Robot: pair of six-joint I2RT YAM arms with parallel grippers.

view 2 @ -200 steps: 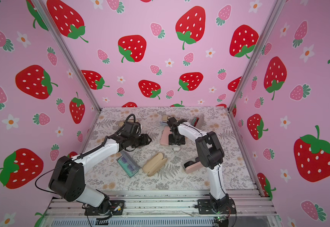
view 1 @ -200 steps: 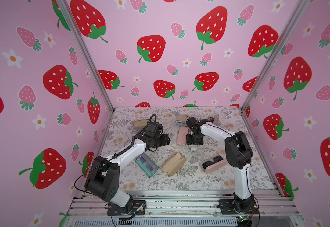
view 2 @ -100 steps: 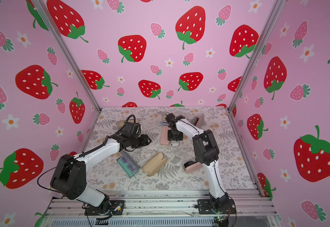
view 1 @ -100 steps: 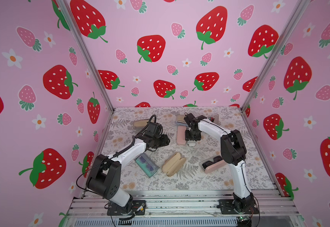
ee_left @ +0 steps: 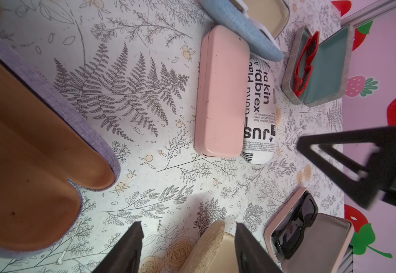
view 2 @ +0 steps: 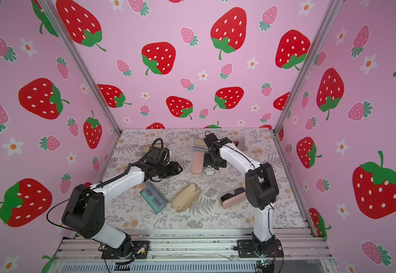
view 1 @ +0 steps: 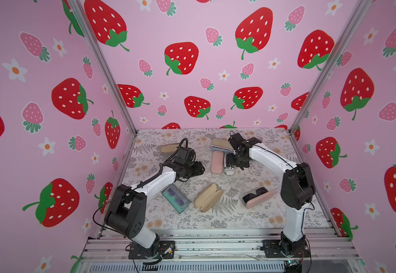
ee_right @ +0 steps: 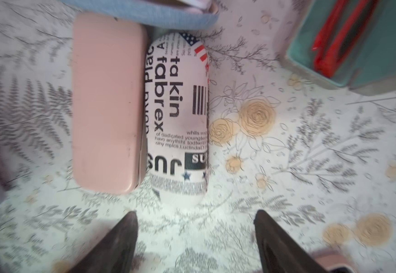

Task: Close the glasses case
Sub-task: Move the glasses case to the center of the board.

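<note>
Floral-print table mat (view 1: pixel 239 219): right gripper (ee_right: pixel 195 212) jaws spread wide, empty, beside closed newsprint-patterned white glasses case (ee_right: pixel 178 118) mid-frame; left gripper (ee_left: pixel 188 224) jaws parted, empty.

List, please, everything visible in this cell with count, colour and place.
closed case: 1, pink, back centre.
newsprint case: 1, white with black print, beside the closed case.
blue case: 1, blue with beige lining, open, behind those.
grey case: 1, grey with teal lining, red glasses inside, back right.
tan case: 1, tan, back left.
teal case: 1, teal, front left.
beige case: 1, beige, open, front centre.
sunglasses case: 1, pink, open, front right.
table: 1, floral grey-white.
left gripper: 1, black, open, mid-left.
right gripper: 1, black, open, by the newsprint case.
</note>
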